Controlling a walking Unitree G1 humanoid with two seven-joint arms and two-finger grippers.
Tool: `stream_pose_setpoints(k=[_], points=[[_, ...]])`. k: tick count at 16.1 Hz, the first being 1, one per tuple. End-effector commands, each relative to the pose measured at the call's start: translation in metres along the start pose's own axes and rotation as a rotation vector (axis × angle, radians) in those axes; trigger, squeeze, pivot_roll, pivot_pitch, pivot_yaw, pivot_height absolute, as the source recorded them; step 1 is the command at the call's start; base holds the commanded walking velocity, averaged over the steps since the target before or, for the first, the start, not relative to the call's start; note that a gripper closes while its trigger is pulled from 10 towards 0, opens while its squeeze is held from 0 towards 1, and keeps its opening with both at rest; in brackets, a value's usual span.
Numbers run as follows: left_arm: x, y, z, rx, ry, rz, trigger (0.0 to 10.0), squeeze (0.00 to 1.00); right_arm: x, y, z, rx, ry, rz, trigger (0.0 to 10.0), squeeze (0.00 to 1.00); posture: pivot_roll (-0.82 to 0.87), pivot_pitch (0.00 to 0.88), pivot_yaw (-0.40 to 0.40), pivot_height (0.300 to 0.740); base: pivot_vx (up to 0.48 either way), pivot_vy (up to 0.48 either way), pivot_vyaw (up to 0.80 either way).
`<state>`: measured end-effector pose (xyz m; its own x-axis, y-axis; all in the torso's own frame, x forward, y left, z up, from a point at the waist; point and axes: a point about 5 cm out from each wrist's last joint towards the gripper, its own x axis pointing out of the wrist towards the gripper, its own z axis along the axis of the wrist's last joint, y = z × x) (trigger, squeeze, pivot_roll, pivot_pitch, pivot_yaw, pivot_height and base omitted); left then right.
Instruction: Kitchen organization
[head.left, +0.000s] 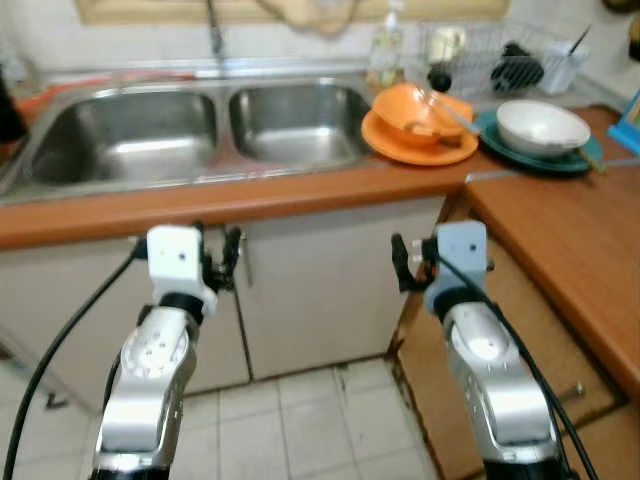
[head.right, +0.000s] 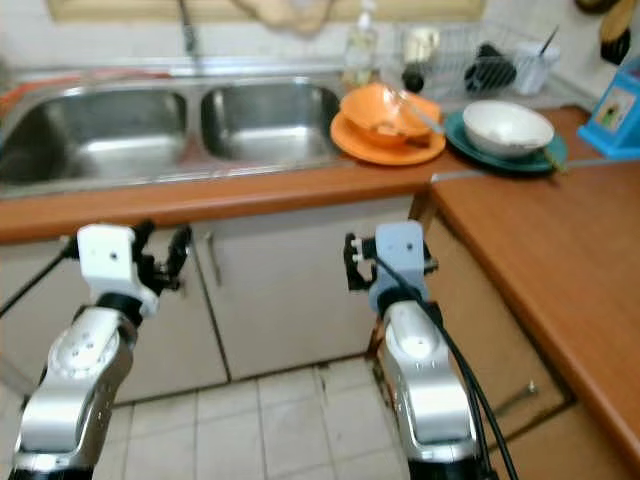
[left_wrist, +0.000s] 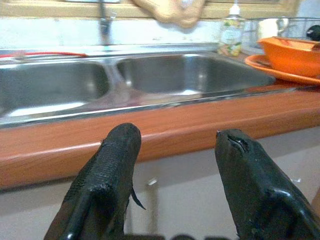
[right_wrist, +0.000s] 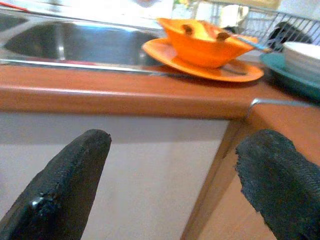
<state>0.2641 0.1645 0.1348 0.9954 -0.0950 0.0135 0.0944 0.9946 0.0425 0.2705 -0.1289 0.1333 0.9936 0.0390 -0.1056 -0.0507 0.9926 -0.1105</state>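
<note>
Left eye view: both grippers, left gripper (head.left: 222, 262) and right gripper (head.left: 405, 262), spread below sink (head.left: 190, 130).

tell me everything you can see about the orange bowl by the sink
The orange bowl looks like glossy plastic, wide and shallow. It sits tilted on a matching orange plate on the wooden counter, just right of the sink's right basin. Brownish scraps lie inside it, and a utensil rests across its rim toward the white bowl. Neither gripper touches it; both hang open below the counter edge.
</note>
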Motion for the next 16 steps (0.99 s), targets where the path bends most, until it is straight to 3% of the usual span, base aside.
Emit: stream_pose_setpoints(k=[1, 9, 12, 16], points=[[0.003, -0.010, 0.003, -0.011, -0.014, -0.039, 10.0, 0.00, 0.000, -0.010, 0.004, -0.020, -0.017, -0.031, 10.0, 0.00, -0.03, 0.000, 0.006, 0.740, 0.401, 0.000, 0.00], [0.003, -0.014, 0.003, -0.015, -0.017, -0.062, 10.0, 0.00, -0.004, -0.011, 0.011, -0.010, -0.066, -0.001, 10.0, 0.00, -0.04, 0.000, 0.004, 0.740, 0.389, 0.000, -0.17], [0.003, -0.012, 0.007, -0.014, -0.033, -0.056, 10.0, 0.00, -0.005, -0.009, 0.014, 0.050, -0.056, 0.030, 10.0, 0.00, -0.04, 0.000, -0.001, 0.740, 0.382, 0.000, 0.00], [0.004, -0.010, 0.011, -0.013, -0.047, -0.046, 10.0, 0.00, -0.007, -0.012, 0.025, -0.045, -0.146, 0.017, 10.0, 0.00, -0.04, 0.000, -0.002, 0.740, 0.378, 0.000, 0.00]])
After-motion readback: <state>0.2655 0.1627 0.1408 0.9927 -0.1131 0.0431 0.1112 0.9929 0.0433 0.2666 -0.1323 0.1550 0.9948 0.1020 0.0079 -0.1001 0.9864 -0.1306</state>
